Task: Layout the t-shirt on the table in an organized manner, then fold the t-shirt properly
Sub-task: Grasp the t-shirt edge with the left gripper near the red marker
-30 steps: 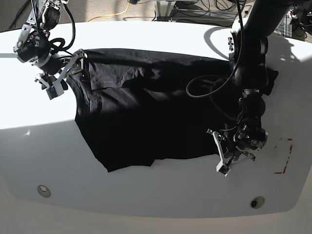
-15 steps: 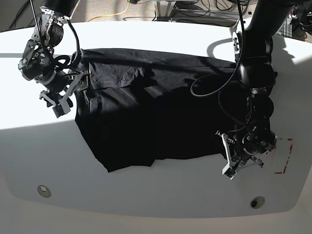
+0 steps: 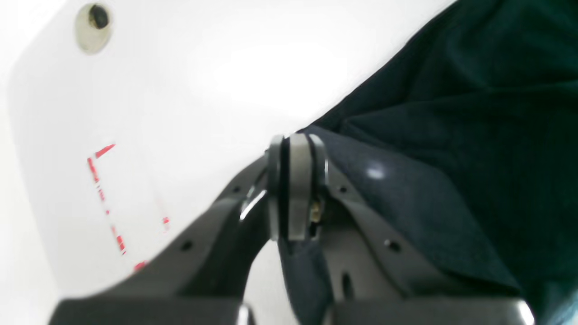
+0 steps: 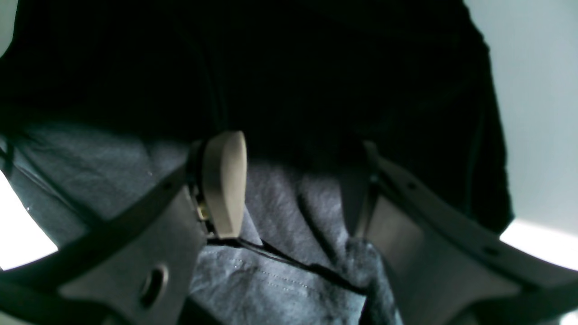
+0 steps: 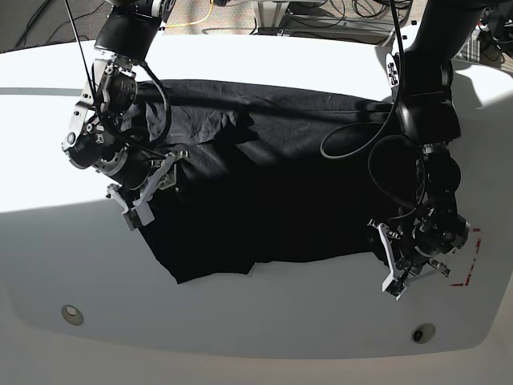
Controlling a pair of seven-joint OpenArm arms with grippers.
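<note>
The black t-shirt (image 5: 264, 192) lies spread across the white table (image 5: 256, 329), back side up and wrinkled near the top left. My left gripper (image 5: 385, 253) is at the shirt's lower right corner. In the left wrist view that gripper (image 3: 295, 180) has its pads pressed together on a fold of the t-shirt (image 3: 451, 135). My right gripper (image 5: 152, 188) hovers over the shirt's left edge. In the right wrist view it (image 4: 289, 180) stands open, with the t-shirt (image 4: 280, 81) lying under and between the fingers (image 4: 223, 185).
A red dashed mark (image 5: 469, 257) sits just right of my left gripper, and it also shows in the left wrist view (image 3: 106, 203). Two metal discs (image 5: 72, 313) (image 5: 422, 331) lie near the front edge. Cables and equipment stand behind the table's far edge.
My right gripper moved down and inward, from the shirt's upper left corner to its left edge. My left gripper shifted right toward the red mark, drawing the shirt's lower right corner along.
</note>
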